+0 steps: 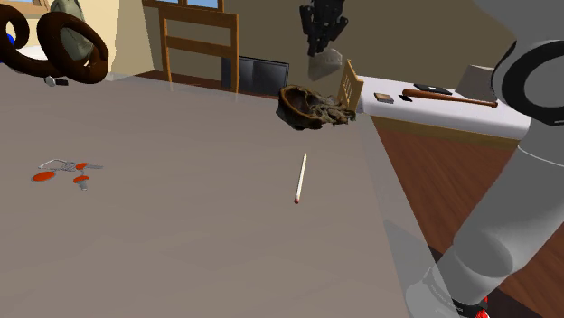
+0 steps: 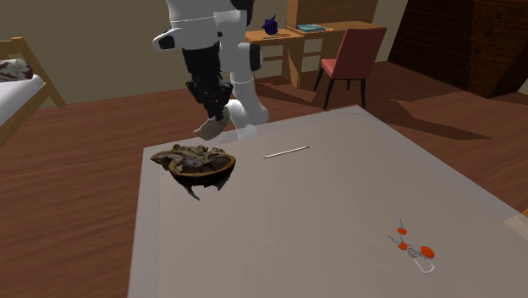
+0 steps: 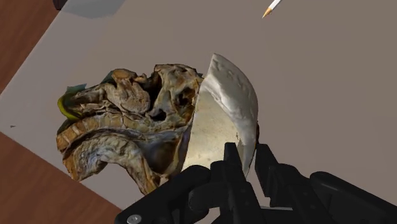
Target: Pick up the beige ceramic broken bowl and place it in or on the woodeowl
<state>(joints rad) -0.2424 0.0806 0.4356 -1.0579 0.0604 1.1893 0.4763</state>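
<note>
1. One flat grey-brown table top (image 1: 181, 226) (image 2: 321, 220) (image 3: 331, 76) carries all the loose items. A brown wooden floor lies around it.
2. One white robot arm with dark joints (image 1: 515, 208) (image 2: 207, 25) reaches over the table corner where the brown bowl sits.
3. One all-black two-finger gripper (image 1: 323, 52) (image 2: 216, 114) (image 3: 248, 159) points down at the table. Its fingers stand close together, clamped on the near edge of the beige broken-bowl shard, and touch nothing else.
4. One dark brown rough-carved wooden bowl (image 1: 307, 107) (image 2: 196, 162) (image 3: 127, 133) sits at the table's edge. All of it is over the table top. Its inside is lumpy and mottled tan and brown.
5. One beige broken-bowl shard (image 1: 325, 63) (image 2: 209, 129) (image 3: 222, 114) hangs in the air from the fingers, just above the brown bowl's rim.
   - Both exterior views show a small gap between shard and bowl.
   - Long axis: it runs from the fingertips downward, toward the table.
   - Facing: in the wrist view the smooth hollow side faces the brown bowl. The pale, textured, bulging side faces away from it.
6. One thin white stick with a red tip (image 1: 300, 178) (image 2: 286, 152) (image 3: 272, 7) lies flat on the table, near the brown bowl but apart from it.
7. One small cluster of orange pieces with a thin metal loop (image 1: 68, 170) (image 2: 412, 247) lies flat on the table, well apart from everything else.
</note>
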